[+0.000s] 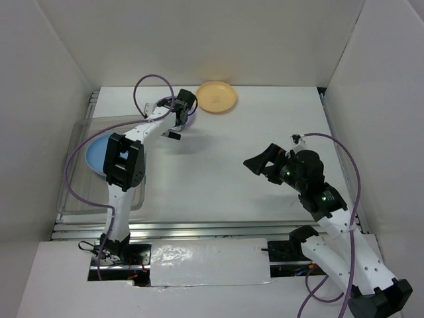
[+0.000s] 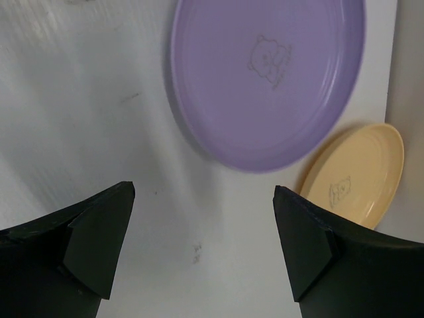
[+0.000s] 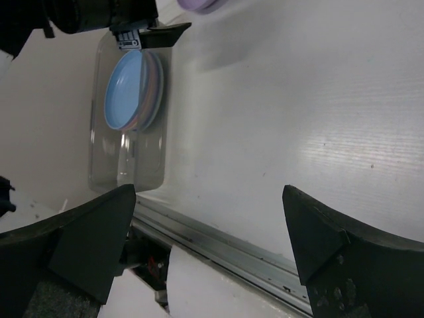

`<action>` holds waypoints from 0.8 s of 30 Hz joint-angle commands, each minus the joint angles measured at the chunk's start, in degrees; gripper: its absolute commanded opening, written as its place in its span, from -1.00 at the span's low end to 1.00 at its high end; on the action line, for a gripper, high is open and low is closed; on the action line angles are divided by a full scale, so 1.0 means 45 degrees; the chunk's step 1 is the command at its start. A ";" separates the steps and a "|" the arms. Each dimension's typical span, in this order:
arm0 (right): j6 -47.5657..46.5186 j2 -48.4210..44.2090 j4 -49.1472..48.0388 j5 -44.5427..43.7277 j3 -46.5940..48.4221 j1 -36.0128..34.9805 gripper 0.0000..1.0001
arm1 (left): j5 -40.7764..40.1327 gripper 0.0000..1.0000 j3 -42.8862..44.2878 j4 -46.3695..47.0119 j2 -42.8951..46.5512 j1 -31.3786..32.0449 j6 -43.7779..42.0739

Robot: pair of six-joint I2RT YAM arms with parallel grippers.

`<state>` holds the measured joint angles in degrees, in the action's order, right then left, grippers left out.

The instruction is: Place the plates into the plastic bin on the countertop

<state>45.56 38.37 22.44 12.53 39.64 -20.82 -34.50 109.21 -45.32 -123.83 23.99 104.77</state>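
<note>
Notes left gripper (image 2: 204, 192), jaws wide and empty, near countertop's (image 2: 79, 99) far edge. Puts lilac plate (image 2: 268, 79) just ahead of those jaws, not between them. Ranks right gripper (image 3: 209, 199), equally wide, farther off.

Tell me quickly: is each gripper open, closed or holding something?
Left gripper: open, holding nothing; the lilac plate lies just ahead of it.
Right gripper: open, holding nothing.

A lilac plate (image 2: 265, 79) with a faint bear outline lies flat on the white countertop (image 1: 225, 179), just beside an orange-yellow plate (image 1: 216, 97) near the far edge. A blue plate (image 3: 124, 89) tops a stack inside the clear plastic bin (image 3: 126, 169) at the left.
</note>
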 commanded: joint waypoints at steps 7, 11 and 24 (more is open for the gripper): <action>-0.0573 -0.0830 0.0424 0.0652 -0.0293 -0.0373 1.00 | -0.0457 0.99 0.1060 0.0113 -0.1483 -0.0604 0.0779; -0.0710 -0.1065 0.0560 0.0749 -0.0234 -0.0374 1.00 | -0.0458 0.98 0.1298 -0.0046 -0.1915 -0.0721 0.0741; -0.0945 -0.1827 0.1010 0.0925 0.0234 -0.0374 1.00 | -0.0712 0.71 0.1844 -0.0182 -0.3009 -0.1014 0.0234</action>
<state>42.48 30.81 26.70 15.75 38.83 -22.00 -35.77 115.96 -44.97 -136.00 20.21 106.45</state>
